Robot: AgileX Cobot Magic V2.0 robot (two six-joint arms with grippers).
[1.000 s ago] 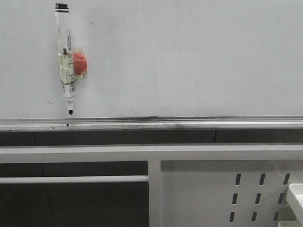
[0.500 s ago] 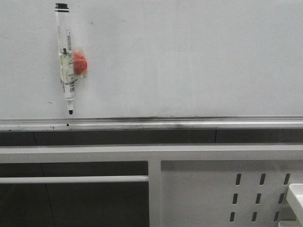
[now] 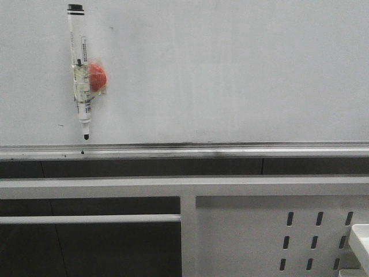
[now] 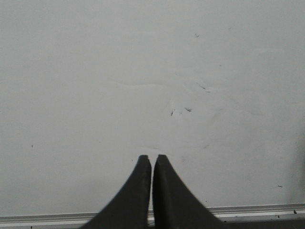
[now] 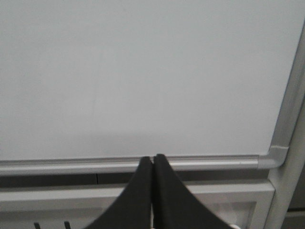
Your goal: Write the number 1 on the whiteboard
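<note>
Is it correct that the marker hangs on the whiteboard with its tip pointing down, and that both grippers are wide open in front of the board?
Not quite. The marker does hang on the whiteboard tip down, as the front view shows. But the wrist views show the left gripper and the right gripper shut, fingers together, holding nothing.

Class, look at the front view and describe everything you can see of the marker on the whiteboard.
The marker has a clear barrel, a black cap end at the top and a dark tip pointing down. A printed label runs along it. A red blob under clear tape sits at its middle, apparently fixing it to the whiteboard. It hangs near-vertical, slightly tilted, at the board's left, tip just above the silver rail. No fingers touch it.
</note>
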